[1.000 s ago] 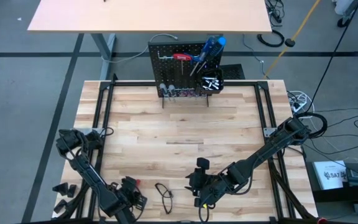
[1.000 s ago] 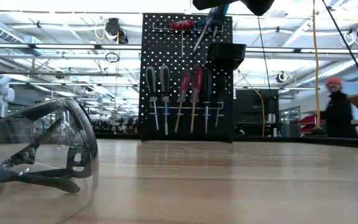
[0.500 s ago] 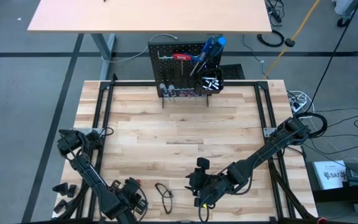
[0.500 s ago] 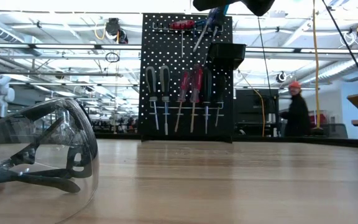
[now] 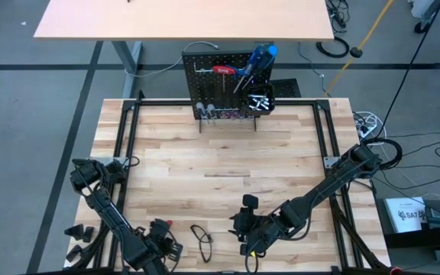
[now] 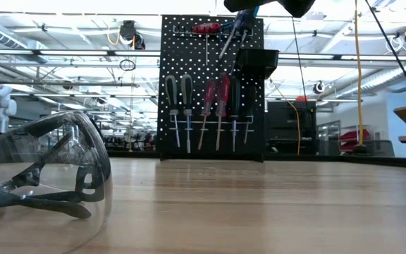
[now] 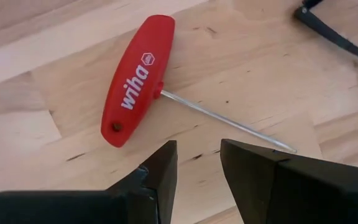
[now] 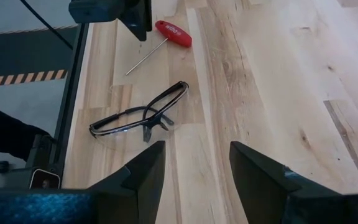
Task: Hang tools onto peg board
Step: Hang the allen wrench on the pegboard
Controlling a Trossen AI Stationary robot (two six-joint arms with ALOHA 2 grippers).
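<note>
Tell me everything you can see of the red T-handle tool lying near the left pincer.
The red T-handle tool lies flat on the wooden table, near its front left corner. Its glossy red plastic handle carries white "wiha" lettering and a small hole near one end. A thin silver metal shaft juts from the handle's middle, straight and bare. Nothing grips it: the left pincer hangs just above with its jaws apart, not touching. The safety glasses lie close by, apart from it.

Red T-handle driver (image 7: 135, 78) flat on table, other tools (image 6: 206, 106) hung on black peg board (image 6: 212, 85)
</note>
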